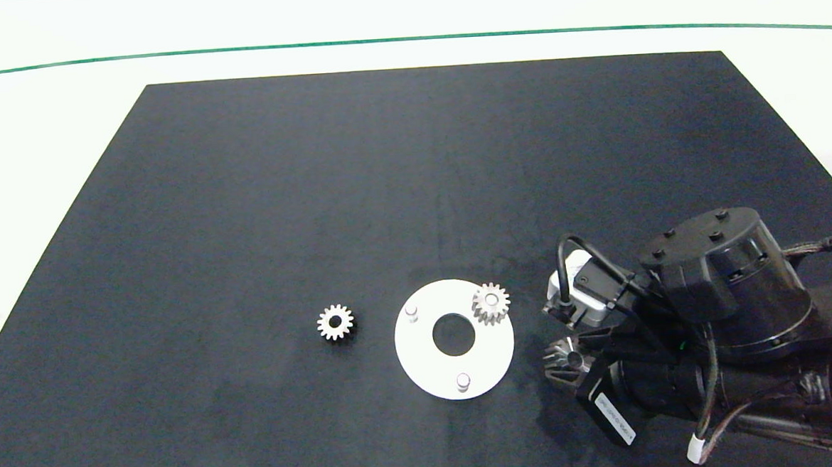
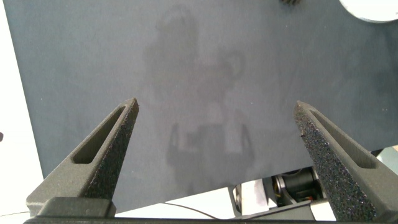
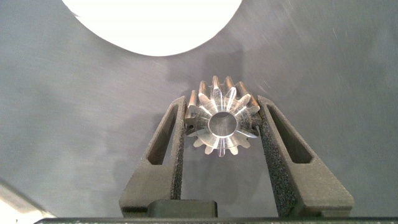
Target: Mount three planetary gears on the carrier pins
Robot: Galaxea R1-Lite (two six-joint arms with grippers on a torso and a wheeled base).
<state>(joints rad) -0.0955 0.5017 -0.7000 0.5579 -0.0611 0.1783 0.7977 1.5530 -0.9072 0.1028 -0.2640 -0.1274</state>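
On the dark mat (image 1: pixel 243 200) covering the table, I am seeing the white disc (image 1: pixel 423 365) lying flat near the front edge, with its large centre hole open. One planetary gear (image 1: pixel 491 303) is sitting on the pin at the disc's far right, seated over it so the peg shows through the bore. The other two carrier pins are standing bare: one (image 1: pixel 411 311) at the far left of the disc, one (image 1: pixel 463 382) at the near side. A second gear (image 1: pixel 335 322) is lying flat on the mat just to the left of the disc, apart from it.

I am watching the right gripper (image 3: pixel 221 123) coming in from the right edge, just beside the disc's right rim, and its two grey fingers are clamping the third gear (image 3: pixel 221 119) between their pads, one pad on each side of the teeth, the bore facing the wrist camera. From above, that gear (image 1: pixel 565 362) is showing on edge, tilted, close to the disc but not touching it.

My left gripper (image 2: pixel 216 130) is hanging over bare mat with its jaws spread wide and nothing between them; the edge of the disc (image 2: pixel 373 9) is peeking in at one corner of that wrist view.
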